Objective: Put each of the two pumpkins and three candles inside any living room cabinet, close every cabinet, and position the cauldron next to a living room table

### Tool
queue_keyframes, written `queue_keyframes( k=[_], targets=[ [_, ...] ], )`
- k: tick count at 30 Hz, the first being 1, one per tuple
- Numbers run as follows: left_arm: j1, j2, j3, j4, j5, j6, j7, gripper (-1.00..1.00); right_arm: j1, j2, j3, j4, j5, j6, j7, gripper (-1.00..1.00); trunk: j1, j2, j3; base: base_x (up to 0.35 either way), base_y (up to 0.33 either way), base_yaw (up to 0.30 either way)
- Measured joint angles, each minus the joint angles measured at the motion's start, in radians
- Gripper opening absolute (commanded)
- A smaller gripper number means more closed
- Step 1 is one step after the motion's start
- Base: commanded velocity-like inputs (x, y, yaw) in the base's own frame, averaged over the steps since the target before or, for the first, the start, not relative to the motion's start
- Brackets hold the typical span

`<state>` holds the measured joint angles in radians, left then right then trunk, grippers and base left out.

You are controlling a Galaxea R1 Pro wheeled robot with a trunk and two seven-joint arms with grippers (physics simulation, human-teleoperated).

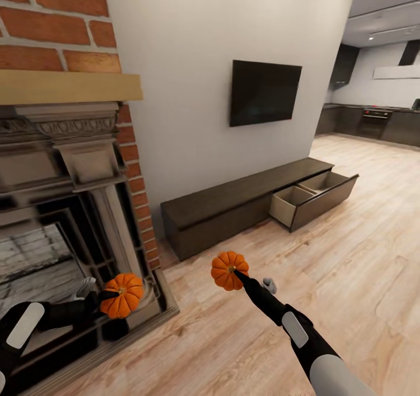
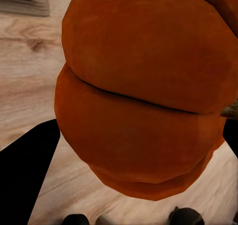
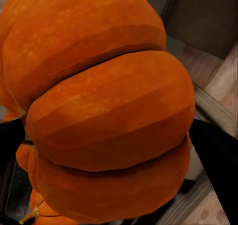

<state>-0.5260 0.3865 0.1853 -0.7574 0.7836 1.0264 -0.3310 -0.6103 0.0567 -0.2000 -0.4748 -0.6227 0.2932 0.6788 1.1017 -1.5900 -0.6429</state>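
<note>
We see two matt, ribbed pumpkins, one (image 1: 121, 295) with a smooth orange skin, the other (image 1: 228, 270) alike. The floor (image 1: 350, 279) is pale grained wood with a light sheen. The cabinet (image 1: 233, 200) is dark matt wood, its open drawer (image 1: 312, 195) pale wood inside. The chimney (image 1: 52, 17) is rough red brick.

Two black arms (image 1: 274, 305), pale grey oblong panels on the forearms (glossy shells), small grey knobs near slim dark grippers (image 1: 238, 274)

Two orange pumpkins (image 1: 121, 295) (image 1: 229, 270) held aloft; cabinet (image 1: 245, 203) drawer open
</note>
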Motion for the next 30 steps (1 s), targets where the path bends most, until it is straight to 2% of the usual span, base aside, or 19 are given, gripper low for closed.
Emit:
queue_keyframes(
  k=[5,11,16,21,30],
  targets=[
    [0.000,0.000,0.000,0.000,0.000,0.000,0.001,-1.00,0.000,0.000,-0.002,0.017,0.002,-0.001,0.000,-1.00,0.000,0.000,0.003,0.000,0.000,-0.281],
    [0.000,0.000,0.000,0.000,0.000,0.000,0.001,-1.00,0.000,0.001,-0.043,0.034,0.000,0.000,0.000,-1.00,0.000,0.000,0.006,0.000,0.000,-0.281],
    [0.000,0.000,0.000,0.000,-0.001,0.000,0.001,-1.00,0.000,0.000,-0.050,0.034,0.000,0.001,0.000,-1.00,0.000,0.000,0.009,0.026,0.000,-0.281],
    [0.000,0.000,0.000,0.000,0.000,0.000,0.001,-1.00,0.000,0.000,-0.051,0.035,0.000,-0.003,0.001,-1.00,0.000,0.000,0.009,0.256,0.000,-0.270],
    [0.000,0.000,0.000,0.000,0.000,0.000,0.001,-1.00,0.000,0.000,-0.051,0.035,0.002,-0.005,0.001,-1.00,0.000,0.000,0.009,0.327,0.000,-0.035]
  ],
)
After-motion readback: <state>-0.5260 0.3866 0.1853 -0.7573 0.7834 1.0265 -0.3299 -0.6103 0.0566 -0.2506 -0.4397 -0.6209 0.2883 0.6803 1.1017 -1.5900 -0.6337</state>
